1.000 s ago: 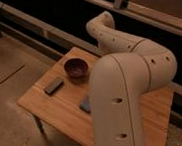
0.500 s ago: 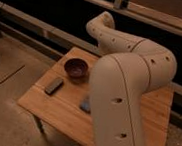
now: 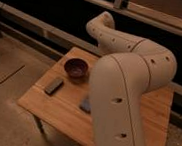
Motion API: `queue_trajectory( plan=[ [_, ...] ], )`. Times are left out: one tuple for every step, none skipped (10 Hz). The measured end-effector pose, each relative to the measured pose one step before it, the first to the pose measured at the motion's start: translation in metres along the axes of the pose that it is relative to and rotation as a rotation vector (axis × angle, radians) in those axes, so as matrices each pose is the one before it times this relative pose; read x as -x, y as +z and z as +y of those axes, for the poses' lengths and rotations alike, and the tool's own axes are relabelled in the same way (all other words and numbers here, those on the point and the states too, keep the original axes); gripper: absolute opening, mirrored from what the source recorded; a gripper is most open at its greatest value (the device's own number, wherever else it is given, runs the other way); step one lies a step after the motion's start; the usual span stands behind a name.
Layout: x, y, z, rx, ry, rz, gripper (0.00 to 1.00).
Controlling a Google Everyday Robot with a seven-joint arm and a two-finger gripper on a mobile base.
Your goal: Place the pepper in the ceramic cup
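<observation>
Arm hogs most of the shot: a fat white thing that comes up from 5 o'clock, bends at an elbow around 2 o'clock, then reaches back toward 12 and curls down behind itself. Gripper isn't anywhere I can see. It would be at the far end of that curl, hidden behind the arm's own bulk, so whether it's wide, narrow or holding something, I honestly can't tell.

Next biggest is the table, a light wooden top sitting under the arm, with its near corner poking toward 8 o'clock. Concrete-looking floor fills the 9 o'clock side, and a pale rail runs along the dark wall behind, from 10 toward 3.

On the table, the cup is a dark reddish round one, upright, mouth up, near the far edge at about 10 o'clock from the table's middle. Nothing shows inside it from this angle.

A small dark block lies flat at 8 o'clock of the cup, near it but apart.

A greyish scrap sits at 5 o'clock of the cup, right against the arm's edge and half hidden by it. Could be the pepper, can't say; I can't pick out the pepper for sure.
</observation>
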Motion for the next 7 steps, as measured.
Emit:
queue_trajectory(
  plan=[
    [0.00001,-0.00001,0.00001,-0.00001,-0.00005,-0.00002,0.04],
    [0.00002,-0.00001,-0.00004,0.00004,0.0001,-0.00002,0.0],
    [-0.00002,0.00001,0.00005,0.00001,-0.00009,0.0,0.01],
    [0.00001,-0.00002,-0.00003,-0.00001,0.00004,-0.00004,0.07],
    [-0.00001,0.0,0.00002,0.0,-0.00015,0.00003,0.15],
    [-0.00001,0.00002,0.00002,-0.00001,0.00002,0.00001,0.26],
    [0.00002,-0.00002,-0.00004,0.0,0.00001,-0.00003,0.34]
  ],
)
